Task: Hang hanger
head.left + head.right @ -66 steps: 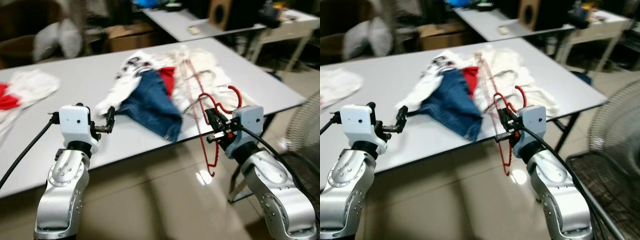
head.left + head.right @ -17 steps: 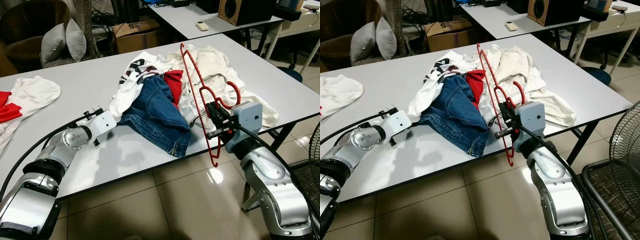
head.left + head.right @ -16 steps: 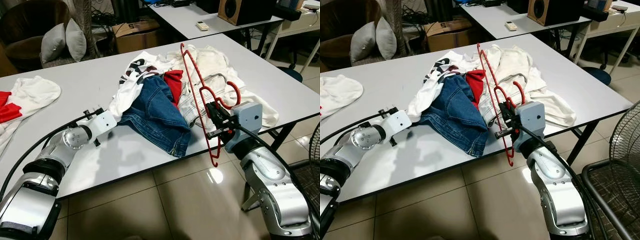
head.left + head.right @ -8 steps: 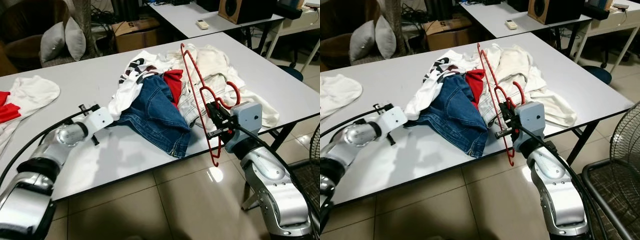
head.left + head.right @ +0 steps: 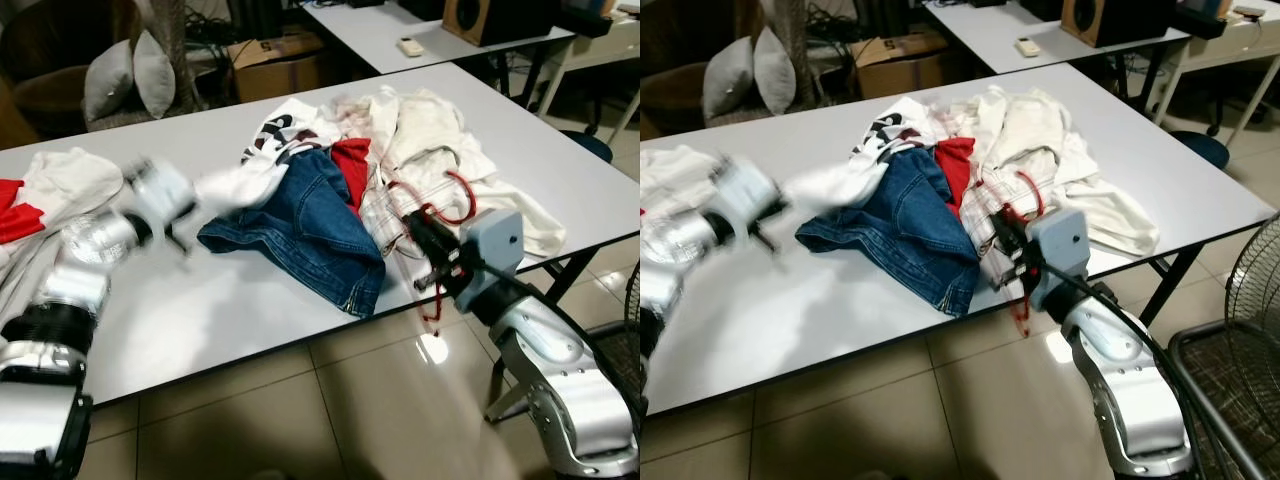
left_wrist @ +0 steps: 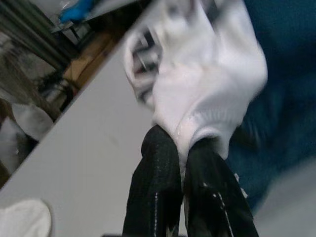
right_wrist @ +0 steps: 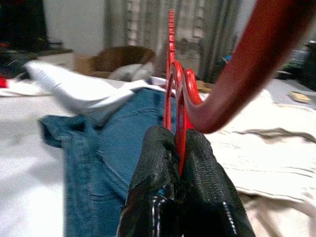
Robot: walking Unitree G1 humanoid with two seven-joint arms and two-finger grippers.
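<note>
The red hanger (image 7: 174, 89) is pinched by the right hand (image 7: 178, 148) low above the clothes at the near edge of the counter (image 5: 240, 300), while a white garment (image 6: 202, 98) is clamped in the left hand (image 6: 182, 153).

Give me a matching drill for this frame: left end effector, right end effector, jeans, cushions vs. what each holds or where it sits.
Column A:
1. left end effector
2. right end effector
3. jeans
4. grey cushions

Column B:
a. on a chair behind the table
b. shut on the red hanger
c. spread on the table's middle
d. shut on the white garment

Pairs: 1-d, 2-b, 3-c, 4-a
</note>
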